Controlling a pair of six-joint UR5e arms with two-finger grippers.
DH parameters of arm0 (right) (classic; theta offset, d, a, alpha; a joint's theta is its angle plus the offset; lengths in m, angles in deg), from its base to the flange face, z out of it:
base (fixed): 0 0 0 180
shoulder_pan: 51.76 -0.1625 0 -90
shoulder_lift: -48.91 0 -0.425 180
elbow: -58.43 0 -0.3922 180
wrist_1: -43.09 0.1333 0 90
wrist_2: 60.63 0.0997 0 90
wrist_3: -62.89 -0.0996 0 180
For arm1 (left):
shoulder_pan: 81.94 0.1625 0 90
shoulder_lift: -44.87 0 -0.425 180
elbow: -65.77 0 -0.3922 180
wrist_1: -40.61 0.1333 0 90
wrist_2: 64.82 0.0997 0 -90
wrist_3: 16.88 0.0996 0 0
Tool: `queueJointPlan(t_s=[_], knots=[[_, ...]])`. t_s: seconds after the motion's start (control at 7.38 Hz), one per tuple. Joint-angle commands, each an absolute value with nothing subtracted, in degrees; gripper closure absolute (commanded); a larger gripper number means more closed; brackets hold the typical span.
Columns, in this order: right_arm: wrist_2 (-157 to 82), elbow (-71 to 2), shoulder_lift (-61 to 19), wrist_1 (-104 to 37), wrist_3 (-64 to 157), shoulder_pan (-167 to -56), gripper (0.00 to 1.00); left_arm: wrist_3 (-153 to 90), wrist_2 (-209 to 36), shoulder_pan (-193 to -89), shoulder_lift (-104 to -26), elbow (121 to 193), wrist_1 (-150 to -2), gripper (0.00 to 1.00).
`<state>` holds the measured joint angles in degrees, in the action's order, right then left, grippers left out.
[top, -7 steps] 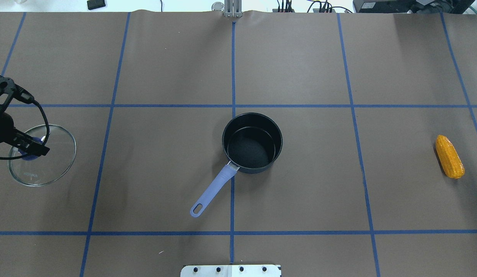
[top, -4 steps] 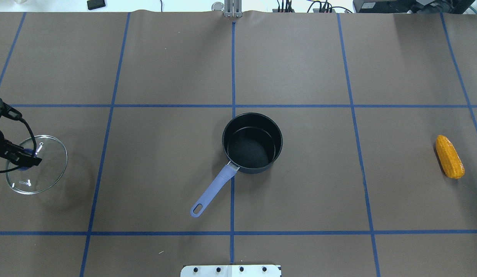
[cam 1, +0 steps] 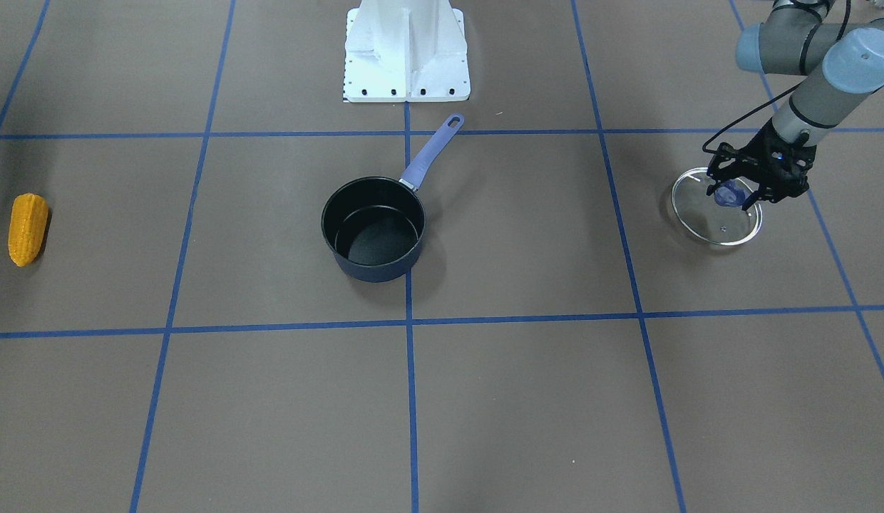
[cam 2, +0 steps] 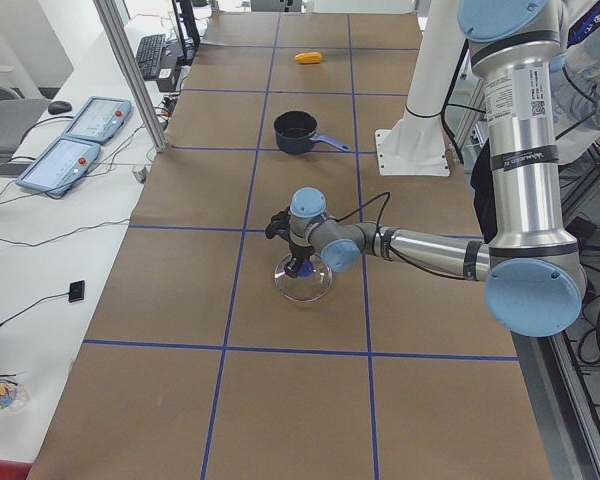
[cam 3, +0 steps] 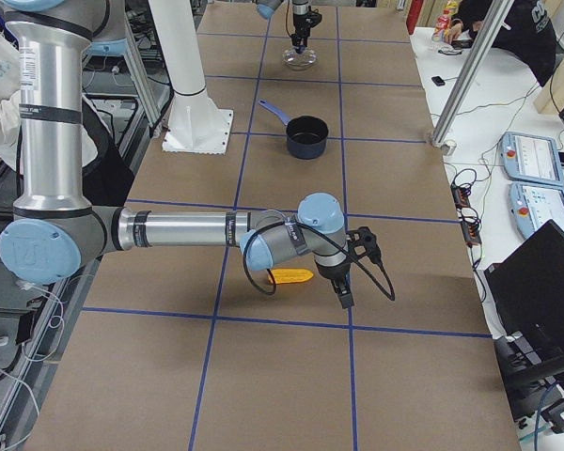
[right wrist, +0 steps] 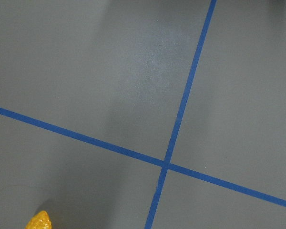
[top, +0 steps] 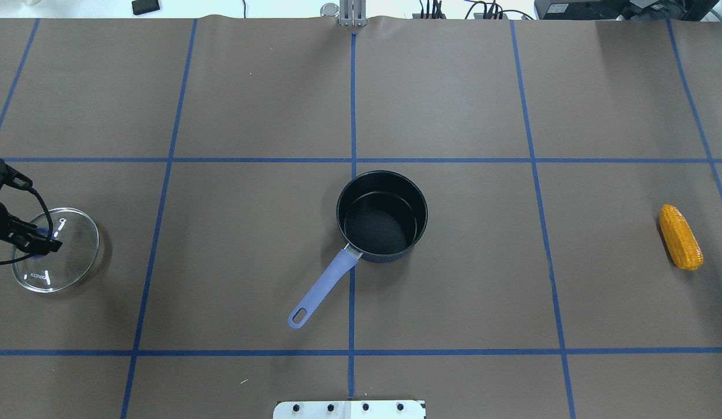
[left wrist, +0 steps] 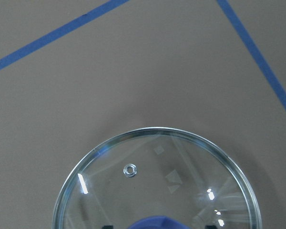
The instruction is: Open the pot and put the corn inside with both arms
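Note:
The dark navy pot (top: 377, 224) stands open and empty mid-table, its lavender handle (top: 323, 285) pointing toward the robot; it also shows in the front view (cam 1: 374, 231). My left gripper (top: 45, 242) is shut on the lavender knob (cam 1: 727, 194) of the glass lid (top: 73, 259), holding it at or just above the table at the far left. The left wrist view shows the lid (left wrist: 157, 186) from above. The orange-yellow corn (top: 680, 237) lies at the far right. My right gripper (cam 3: 344, 297) hovers beside the corn (cam 3: 291, 276); it is open.
Blue tape lines (top: 351, 99) divide the brown table cover into squares. The white base plate (cam 1: 406, 50) stands at the robot's edge, behind the pot handle. Monitors and cables (top: 570, 9) sit beyond the far edge.
My left gripper has carried the lid further left and lower, down toward the table. The pot and corn have not moved.

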<state>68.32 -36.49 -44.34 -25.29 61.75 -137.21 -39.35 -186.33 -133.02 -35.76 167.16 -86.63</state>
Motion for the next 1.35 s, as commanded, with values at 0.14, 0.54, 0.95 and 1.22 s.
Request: queueJointPlan(t_s=[0.14,0.54,0.95,1.22], knots=[[68.3,-36.5,-44.3,-25.3,61.7,-137.1,0.00,-38.9,-186.0,-133.0,-38.1,165.4,-86.7,0.02],[68.4,-36.6,-44.3,-25.3,61.7,-137.1,0.00,-39.0,-186.7,-133.2,-38.4,166.3,-86.2,0.01],[68.5,-36.6,-44.2,-25.3,60.9,-136.6,0.00,-32.5,-193.8,-142.5,-38.6,167.4,-79.7,0.01],[68.5,-36.5,-44.3,-25.3,60.9,-136.4,0.00,-15.9,-194.5,-153.7,-40.0,168.2,-65.2,0.01]])
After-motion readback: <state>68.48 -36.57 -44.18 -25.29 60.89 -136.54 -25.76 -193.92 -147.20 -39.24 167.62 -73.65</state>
